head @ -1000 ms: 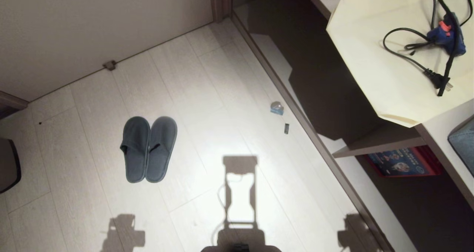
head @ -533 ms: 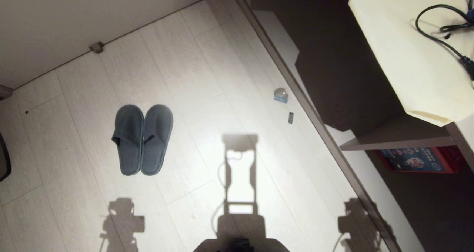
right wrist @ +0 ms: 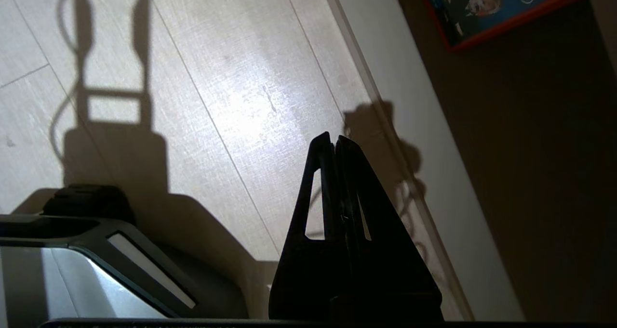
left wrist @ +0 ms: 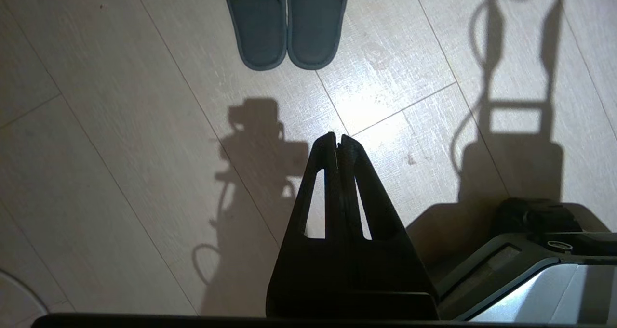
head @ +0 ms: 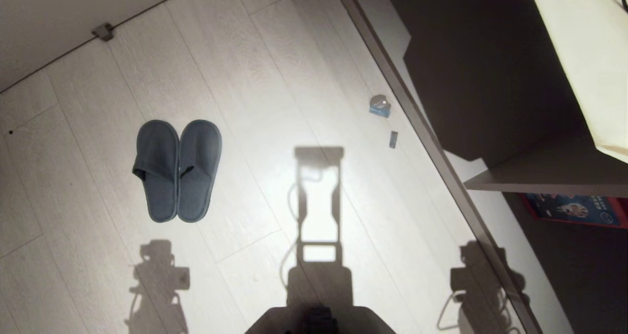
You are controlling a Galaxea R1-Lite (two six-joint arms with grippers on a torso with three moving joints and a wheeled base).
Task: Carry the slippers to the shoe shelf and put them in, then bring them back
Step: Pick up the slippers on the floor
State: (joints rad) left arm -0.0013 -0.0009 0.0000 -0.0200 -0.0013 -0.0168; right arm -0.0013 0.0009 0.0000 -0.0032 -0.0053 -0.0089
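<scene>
slippers (head: 177,170): you had a pair of dark grey fabric slip-ons with closed rounded toes and open backs, lying flat on the pale plank floor (head: 274,69). the two sat side by side, touching along their inner edges, toes pointing away from the robot and heels toward it.

edges and room: the wall base ran across the far left of the head view, with a small door stop (head: 103,31) at its foot. a dark sill strip (head: 431,142) ran diagonally down the right side, and the shoe shelf (head: 495,177) lay beyond it, its interior in shadow. a small blue-and-grey item (head: 380,105) and a smaller flat piece (head: 393,139) lay on the floor just beside that strip. the floor between the slippers and the strip was open, crossed only by the robot's shadows.

position relative to the grippers: the left gripper (left wrist: 337,140) hung above bare floor with its fingers pressed together and nothing between them; the slippers' heels lay ahead of its tips, well apart. the right gripper (right wrist: 333,139) was likewise closed on nothing, above the floor near the sill strip, with a blue and red printed box (right wrist: 487,5) in the dark recess beyond. you could not see the slippers from the right wrist.
</scene>
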